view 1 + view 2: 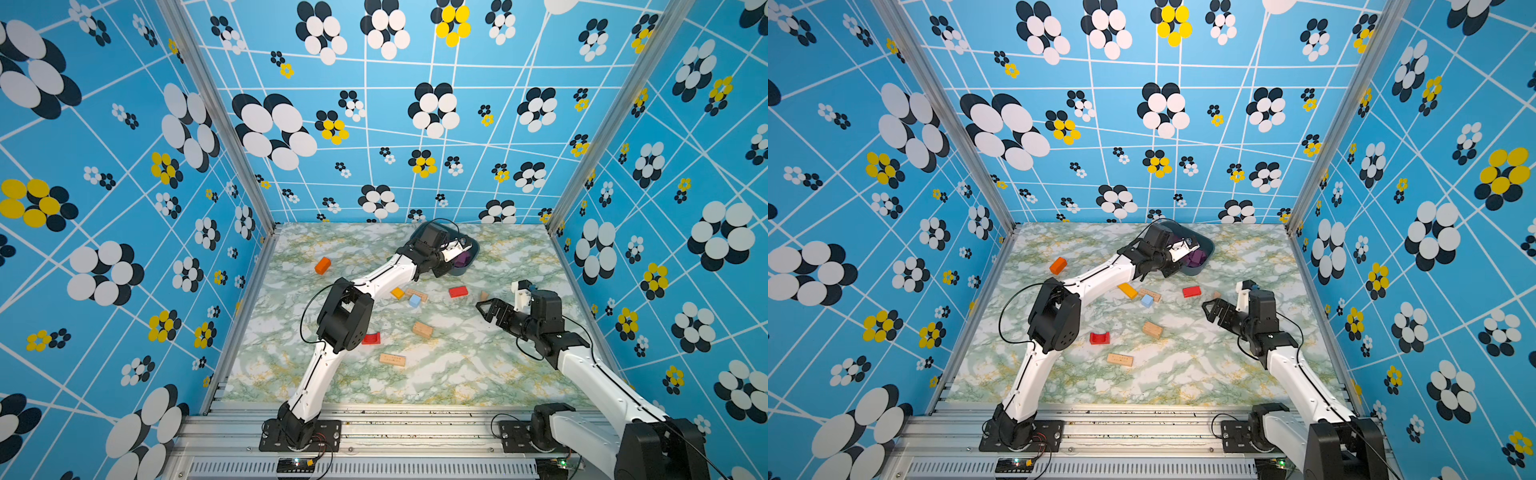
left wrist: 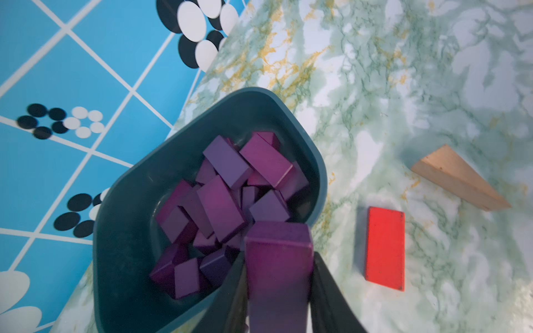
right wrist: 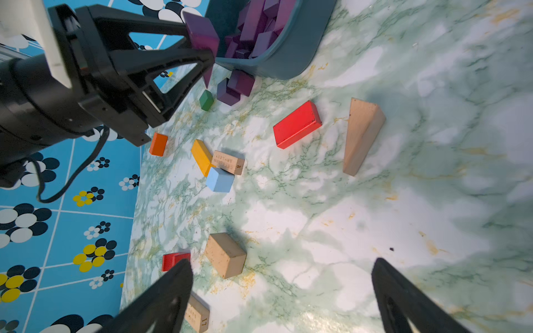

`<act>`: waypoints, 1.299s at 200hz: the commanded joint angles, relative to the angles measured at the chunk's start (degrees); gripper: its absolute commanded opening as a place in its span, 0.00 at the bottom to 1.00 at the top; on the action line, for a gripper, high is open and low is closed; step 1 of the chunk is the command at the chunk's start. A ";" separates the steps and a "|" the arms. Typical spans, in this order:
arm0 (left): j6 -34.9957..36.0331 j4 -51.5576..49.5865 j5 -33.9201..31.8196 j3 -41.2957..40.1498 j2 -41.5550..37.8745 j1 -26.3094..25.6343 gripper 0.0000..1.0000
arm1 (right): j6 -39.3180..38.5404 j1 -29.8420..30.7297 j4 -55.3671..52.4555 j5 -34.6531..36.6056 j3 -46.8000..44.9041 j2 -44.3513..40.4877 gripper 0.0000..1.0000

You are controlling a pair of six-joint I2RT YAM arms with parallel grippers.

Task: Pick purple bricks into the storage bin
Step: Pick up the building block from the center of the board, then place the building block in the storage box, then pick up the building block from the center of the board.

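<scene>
Left gripper [image 2: 279, 258], brick [image 2: 278, 282], seemingly over bin [image 2: 124, 230]

One tan block [image 3: 227, 162] bears an 8, a second tan block [image 3: 197, 314] a 17 (smaller print unreadable).

Dark-purple wooden bricks [image 2: 222, 207], slate-blue plastic bin [image 2: 124, 230], green-and-white marbled tabletop [image 2: 432, 86] veined yellow, bright red flat wooden block [image 2: 385, 248], plain tan wooden wedge [image 2: 455, 176], pale-blue wooden cube [image 3: 220, 179], sky-blue wall panels [image 1: 104, 145] crossed by white lines, dotted with black, white and yellow flowers.
</scene>
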 commanded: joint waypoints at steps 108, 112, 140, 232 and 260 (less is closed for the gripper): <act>-9.40 12.04 -0.89 11.74 9.77 1.38 0.57 | 0.91 -0.39 2.55 -0.20 -2.32 2.04 0.99; -9.56 12.09 -1.01 11.68 9.79 1.39 0.63 | 0.92 -0.36 2.55 -0.20 -2.34 2.04 0.99; -9.44 12.66 -1.05 10.44 8.91 1.39 0.88 | 0.52 -0.37 2.63 0.17 -2.57 2.04 0.99; -11.40 22.57 -7.28 -14.43 -10.15 -0.17 0.99 | -0.11 -0.37 0.80 1.26 -1.39 2.35 0.99; -15.31 24.25 -8.97 -26.42 -20.10 -0.79 1.00 | 1.34 -0.24 1.49 0.83 -0.30 1.96 0.99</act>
